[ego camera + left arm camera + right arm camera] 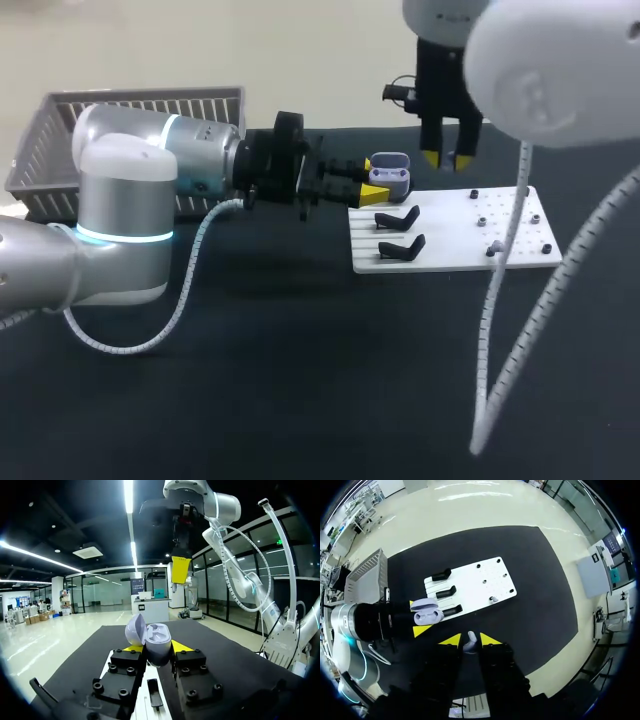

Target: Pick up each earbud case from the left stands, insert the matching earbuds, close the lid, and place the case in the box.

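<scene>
— Across the bench, largest item first?

— Black table. Grey slatted basket at its far left corner, taken for the box.

— Arms?

— Left arm stretched level from the left, ending over the white board's far-left corner. Right arm entering from the right, hanging above the board's far edge.

— Board?

— White board, flat on the table. Two black stands on its left part in the head view, both without a case; a third showing in the right wrist view. Small pegs on the right part.

— Left pincer?

— Left gripper clamped from two sides on the earbud case, held clear of the board. Lid swung open, sockets facing up.

— Right pincer?

— Right gripper pinched together on a small white earbud, tips pointing down.

— Governing relation?

— Case lying lower than the right gripper and off toward the left arm's side, apart from it; not yet plumb under the earbud. Long axis of the case apparently in line with the left fingers.

— Assessment?

— Insertion step in hand; lid-closing and boxing not yet done. Next move calling for a short shift toward the left arm, then a straight descent into one socket. Risk: earbud catching on the socket rim and tipping.
</scene>
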{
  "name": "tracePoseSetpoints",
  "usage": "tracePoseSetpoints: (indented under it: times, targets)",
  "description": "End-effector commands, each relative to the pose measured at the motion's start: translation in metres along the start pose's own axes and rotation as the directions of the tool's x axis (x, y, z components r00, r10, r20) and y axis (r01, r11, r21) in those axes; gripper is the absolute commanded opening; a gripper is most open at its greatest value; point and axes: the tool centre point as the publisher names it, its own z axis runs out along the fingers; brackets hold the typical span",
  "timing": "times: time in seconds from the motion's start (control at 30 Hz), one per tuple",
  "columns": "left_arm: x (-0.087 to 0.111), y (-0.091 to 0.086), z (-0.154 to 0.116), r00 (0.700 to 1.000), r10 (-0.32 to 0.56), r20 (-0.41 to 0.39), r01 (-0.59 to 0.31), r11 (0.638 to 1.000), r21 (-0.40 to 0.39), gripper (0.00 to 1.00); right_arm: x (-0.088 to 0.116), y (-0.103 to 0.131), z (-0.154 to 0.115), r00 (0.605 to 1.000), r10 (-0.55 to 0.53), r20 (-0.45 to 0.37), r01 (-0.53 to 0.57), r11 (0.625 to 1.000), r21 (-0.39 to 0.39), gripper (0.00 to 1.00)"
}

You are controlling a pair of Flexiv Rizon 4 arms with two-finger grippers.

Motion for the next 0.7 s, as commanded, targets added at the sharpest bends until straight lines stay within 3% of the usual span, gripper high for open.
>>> tracePoseSetpoints:
  times: [0.03,0.5,0.7]
  targets:
    - [0.001,0.0,0.0,1.0,0.001,0.001,-0.001,1.0,-0.001,0.0,-0.002,0.005,-0.001,1.0,0.0,-0.007,0.0,1.0,0.027,0.0]
    - [0.001,0.0,0.0,1.0,0.001,0.001,-0.001,1.0,-0.001,0.0,-0.002,0.005,-0.001,1.0,0.0,-0.007,0.0,1.0,0.027,0.0]
    - [0.001,0.0,0.0,1.0,0.001,0.001,-0.001,1.0,-0.001,0.0,-0.004,0.023,-0.011,0.994,0.106,0.001,-0.106,0.992,0.073,0.0]
